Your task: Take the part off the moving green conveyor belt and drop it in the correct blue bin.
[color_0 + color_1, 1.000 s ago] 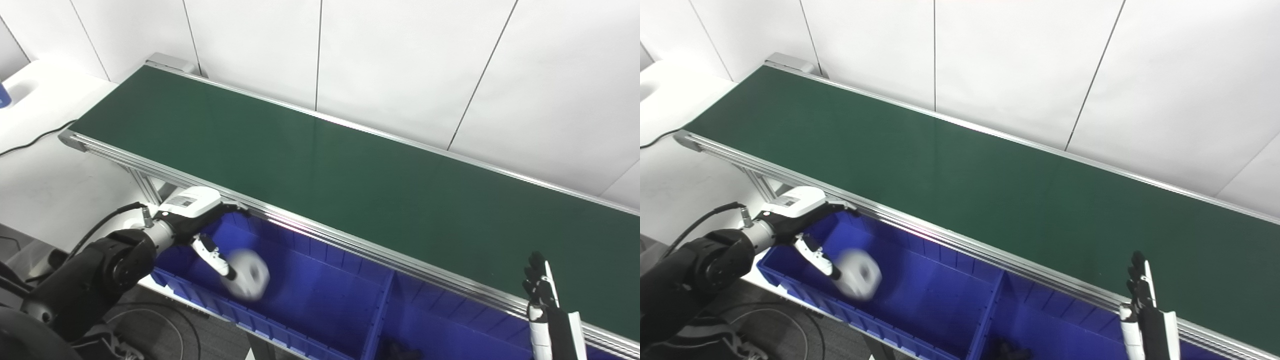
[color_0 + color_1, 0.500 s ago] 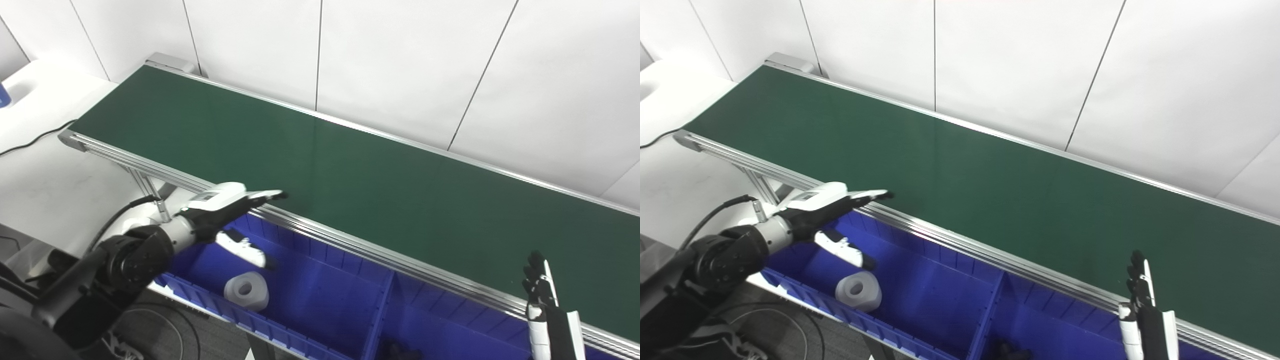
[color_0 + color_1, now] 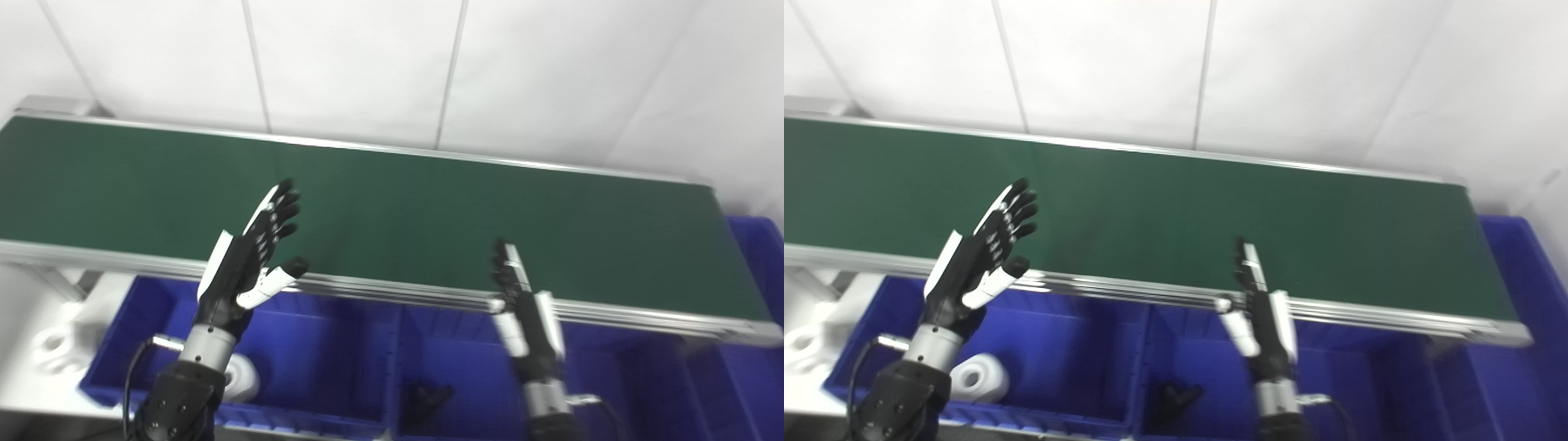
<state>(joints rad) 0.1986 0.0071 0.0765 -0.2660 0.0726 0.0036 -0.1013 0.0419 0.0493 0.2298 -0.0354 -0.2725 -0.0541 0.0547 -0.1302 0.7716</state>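
Observation:
The white ring-shaped part lies in the left blue bin, partly hidden behind my left forearm. My left hand is raised over the near rail of the green conveyor belt, open, fingers spread, holding nothing. My right hand stands upright at the rail to the right of it, open and empty. No part shows on the belt.
A small black piece lies in the middle blue bin. Another blue bin sits past the belt's right end. A white fixture stands at the far left. White wall panels rise behind the belt.
The camera has swung right, so the whole scene shifted left. The white part dropped from my left hand into the left bin; that hand then opened flat and rose over the belt's rail.

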